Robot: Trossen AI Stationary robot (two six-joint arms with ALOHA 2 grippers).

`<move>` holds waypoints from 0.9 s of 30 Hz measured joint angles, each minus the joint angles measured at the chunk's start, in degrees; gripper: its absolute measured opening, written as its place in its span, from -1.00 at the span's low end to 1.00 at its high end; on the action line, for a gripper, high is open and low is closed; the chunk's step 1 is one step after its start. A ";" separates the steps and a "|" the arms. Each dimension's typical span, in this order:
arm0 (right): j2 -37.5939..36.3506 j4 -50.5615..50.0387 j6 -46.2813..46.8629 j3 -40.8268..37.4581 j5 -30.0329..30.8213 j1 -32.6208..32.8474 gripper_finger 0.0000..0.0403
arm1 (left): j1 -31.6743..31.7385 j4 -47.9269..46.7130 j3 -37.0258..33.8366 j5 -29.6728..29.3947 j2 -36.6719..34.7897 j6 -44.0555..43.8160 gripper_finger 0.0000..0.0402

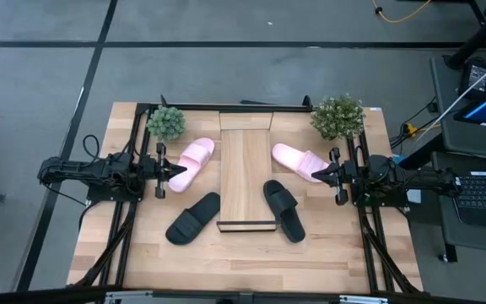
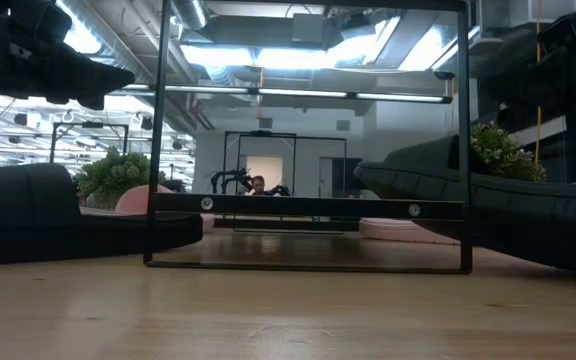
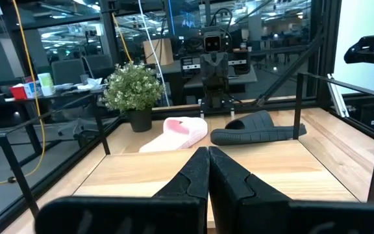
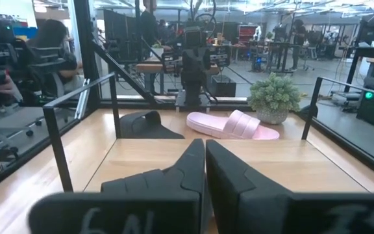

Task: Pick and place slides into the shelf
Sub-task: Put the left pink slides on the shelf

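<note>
The shelf (image 1: 245,173), a long light-wood board with a dark front lip, lies along the table's middle. One pink slide (image 1: 194,159) and one black slide (image 1: 194,218) lie sole-down on the table to its left. Another pink slide (image 1: 298,159) and another black slide (image 1: 284,209) lie to its right. My left gripper (image 1: 180,171) hovers shut above the table by the left pink slide, pointing level toward the shelf (image 3: 208,156). My right gripper (image 1: 317,175) is shut too, level, beside the right pink slide (image 4: 204,148). Neither holds anything.
Two small potted plants (image 1: 166,122) (image 1: 337,116) stand at the far corners. A thin black frame (image 1: 135,152) runs around the table. In the low view the black slides (image 2: 58,215) (image 2: 488,200) loom at either side of the shelf's lip (image 2: 308,207).
</note>
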 joint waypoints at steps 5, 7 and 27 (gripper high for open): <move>0.01 -0.13 -0.70 0.00 0.02 0.00 -0.91 | 0.00 0.00 0.01 -0.02 0.00 0.02 -1.00; -0.01 -0.15 -1.70 0.00 0.00 0.00 -0.91 | 0.02 0.00 0.01 -0.04 0.00 0.02 -1.00; 0.02 -1.33 1.52 0.00 0.02 0.02 -0.91 | 0.00 1.31 -0.02 2.42 0.00 -2.39 -1.00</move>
